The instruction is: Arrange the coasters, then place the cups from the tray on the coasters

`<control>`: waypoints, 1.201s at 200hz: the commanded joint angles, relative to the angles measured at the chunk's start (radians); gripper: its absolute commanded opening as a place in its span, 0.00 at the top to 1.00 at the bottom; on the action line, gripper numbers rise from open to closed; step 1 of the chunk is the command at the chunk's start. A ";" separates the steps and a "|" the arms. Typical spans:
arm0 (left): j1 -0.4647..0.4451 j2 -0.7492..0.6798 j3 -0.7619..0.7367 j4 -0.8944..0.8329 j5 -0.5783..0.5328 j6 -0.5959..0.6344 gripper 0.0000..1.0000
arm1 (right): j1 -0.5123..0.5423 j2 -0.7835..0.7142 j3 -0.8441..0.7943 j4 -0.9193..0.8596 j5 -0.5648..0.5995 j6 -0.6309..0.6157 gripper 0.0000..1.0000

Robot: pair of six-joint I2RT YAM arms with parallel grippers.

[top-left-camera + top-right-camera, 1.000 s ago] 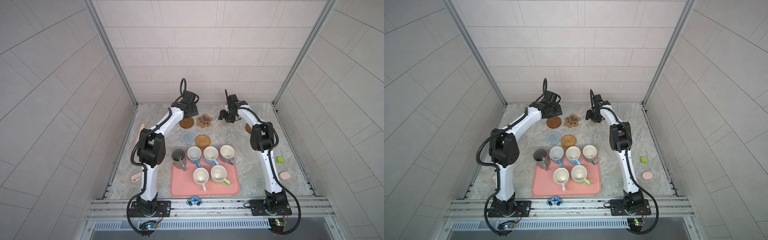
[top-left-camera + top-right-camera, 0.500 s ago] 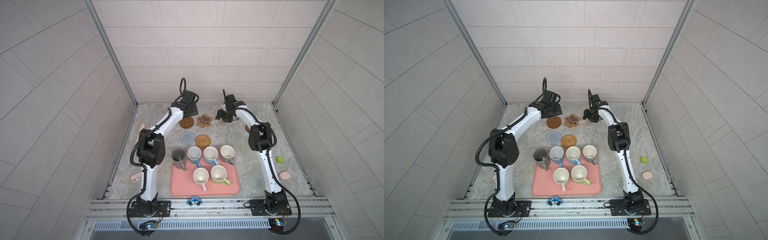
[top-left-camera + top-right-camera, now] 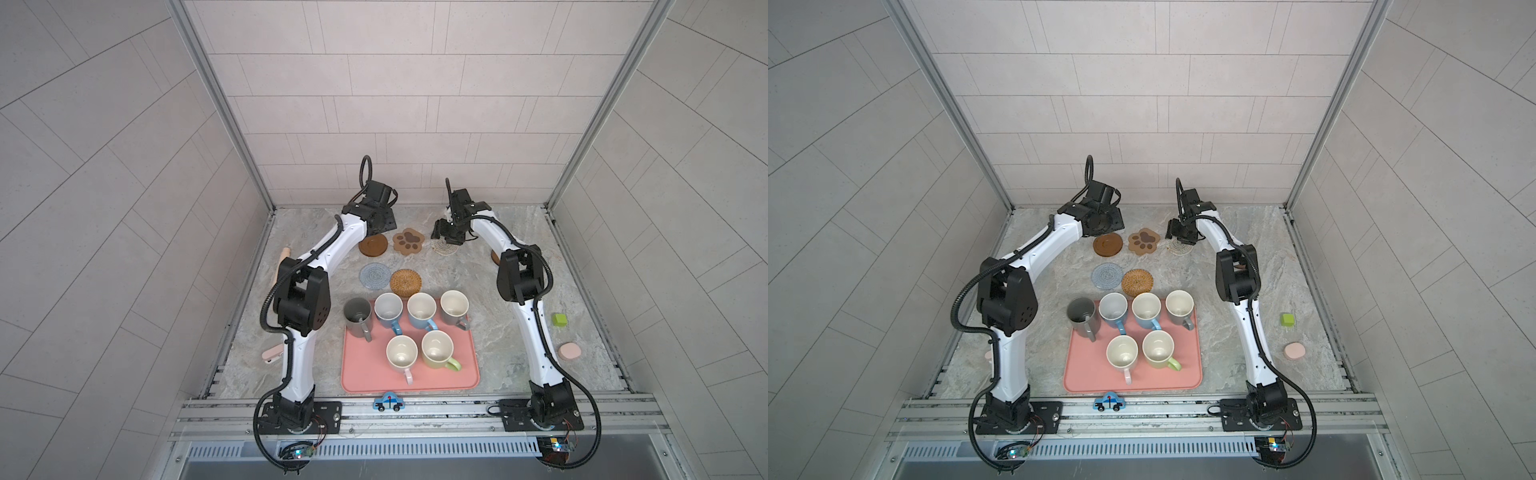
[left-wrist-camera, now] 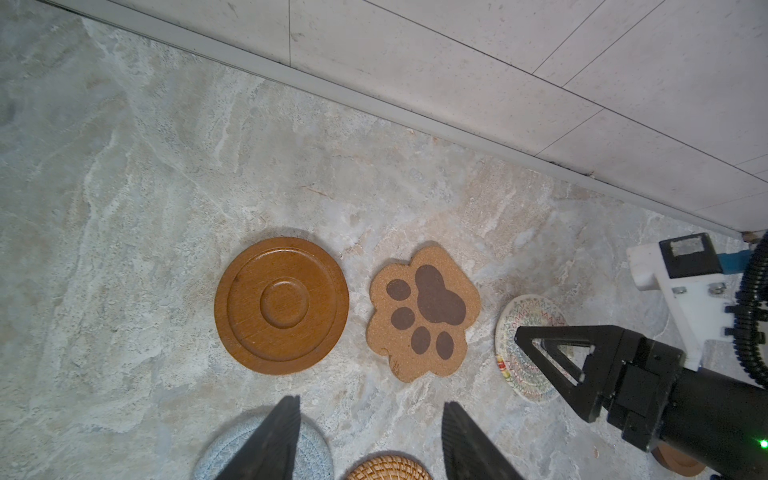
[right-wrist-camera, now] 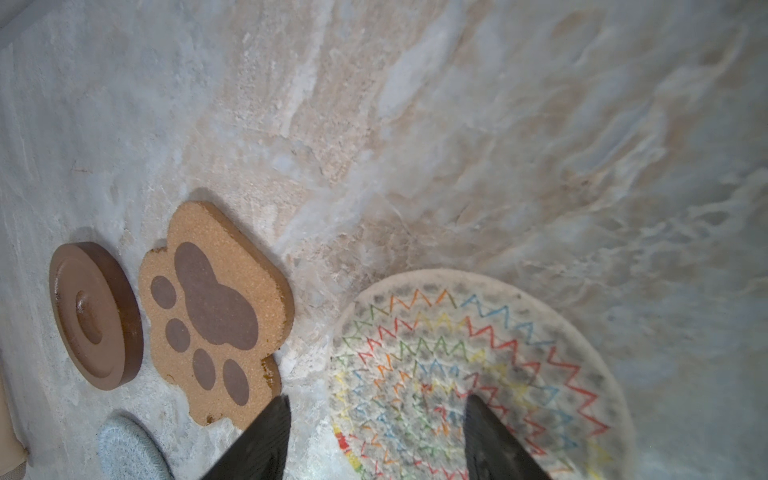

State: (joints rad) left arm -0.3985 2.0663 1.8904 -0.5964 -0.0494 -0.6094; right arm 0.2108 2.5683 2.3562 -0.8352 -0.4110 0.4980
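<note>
Cream woven coaster (image 5: 478, 353) lies flat at the back of the counter (image 5: 498, 124), just beside the paw-print coaster (image 5: 216, 316), whose toes point toward the tray (image 3: 365, 374). Right gripper (image 5: 376, 403) jaws straddle its rim, parted and empty. Left gripper (image 4: 371, 402), also open and empty.

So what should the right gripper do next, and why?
Probably move the open right gripper off the cream coaster, lying flat beside the paw coaster, toward the stray brown disc further right: the only coaster outside the rows.

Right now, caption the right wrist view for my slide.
Open right gripper above the cream coaster, paw coaster beside it.
</note>
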 commanded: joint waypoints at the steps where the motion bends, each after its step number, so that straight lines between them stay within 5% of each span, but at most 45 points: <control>1: 0.005 -0.050 0.002 -0.016 -0.014 0.002 0.39 | 0.015 0.075 -0.034 -0.109 0.018 0.004 0.32; 240: 0.006 -0.046 0.006 -0.008 -0.003 -0.007 0.39 | 0.013 0.075 0.012 -0.064 -0.011 0.063 0.32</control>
State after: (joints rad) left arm -0.3985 2.0663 1.8904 -0.5961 -0.0444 -0.6102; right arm 0.2111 2.5744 2.3688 -0.8295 -0.4438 0.5404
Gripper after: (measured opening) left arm 0.610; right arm 0.680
